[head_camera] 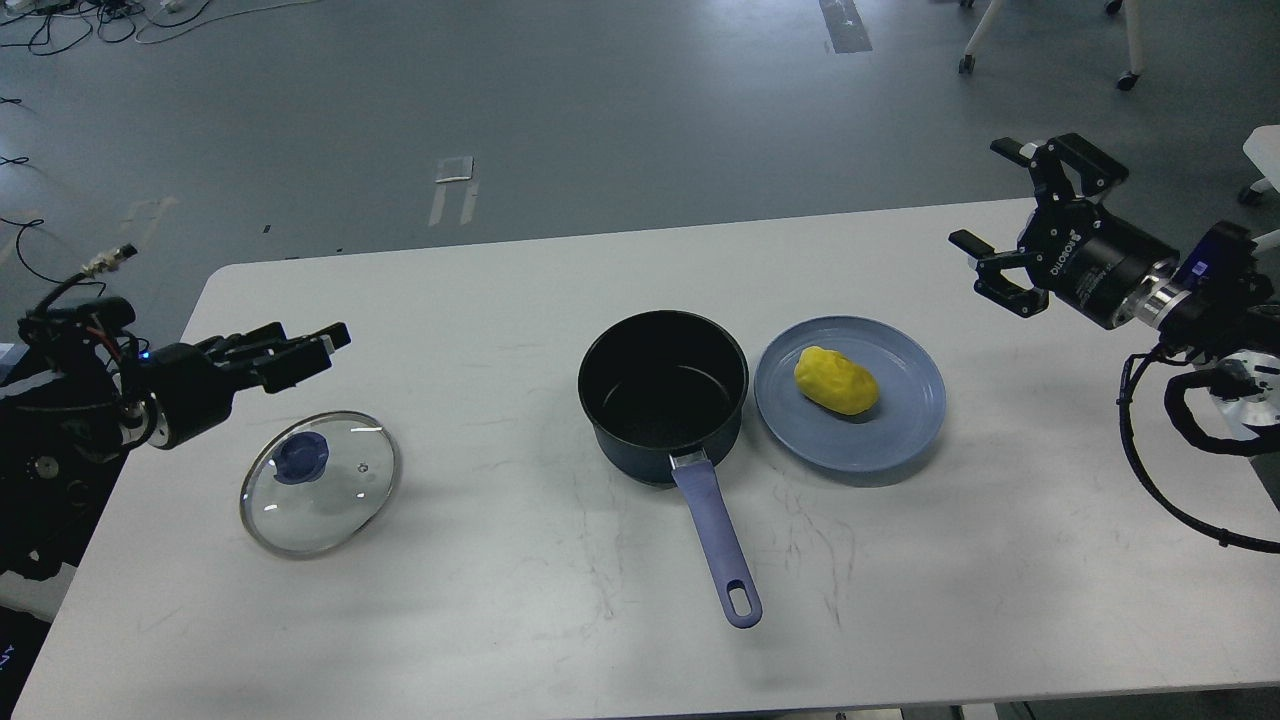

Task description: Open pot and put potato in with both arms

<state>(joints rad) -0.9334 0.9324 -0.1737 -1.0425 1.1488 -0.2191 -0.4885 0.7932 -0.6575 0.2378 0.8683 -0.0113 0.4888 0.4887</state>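
Note:
The dark pot (663, 395) stands uncovered and empty at the table's middle, its blue handle (716, 540) pointing toward me. Its glass lid (320, 483) with a blue knob (301, 459) lies flat on the table at the left. The yellow potato (836, 380) lies on a blue plate (905, 420) just right of the pot. My left gripper (295, 350) is open and empty, hovering above and behind the lid. My right gripper (985, 197) is open and empty, held high over the table's far right, up and right of the plate.
The white table (560, 620) ends at a near edge at the bottom and a rounded far left corner. Beyond it is grey floor with cables at the left and chair legs at the far right.

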